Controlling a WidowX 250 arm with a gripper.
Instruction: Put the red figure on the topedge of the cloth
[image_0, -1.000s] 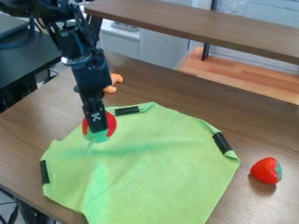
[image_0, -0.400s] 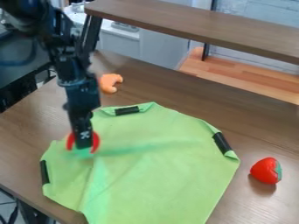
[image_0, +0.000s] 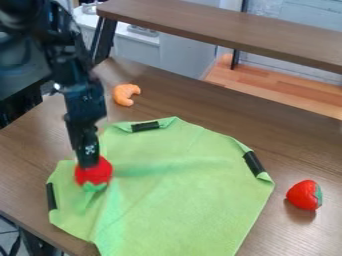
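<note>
Over the left part of the green cloth (image_0: 180, 200), the black gripper (image_0: 90, 167) points down, shut on a rounded red figure (image_0: 95, 174) with a green lower end. Parts of its fingers are hidden against the red figure. Whether the figure touches the cloth I cannot tell. The cloth lies spread on the brown table, a black strip on its upper edge at the back.
An orange curved object (image_0: 125, 94) lies on the table (image_0: 180, 107) behind the cloth. Right of the cloth sits a red strawberry-like toy (image_0: 305, 195). A brown raised shelf (image_0: 220, 30) crosses the back.
Carrying the red figure, the gripper has moved left and toward the front, away from the cloth's back edge. More of the figure's red surface now shows, and the orange object is uncovered.
</note>
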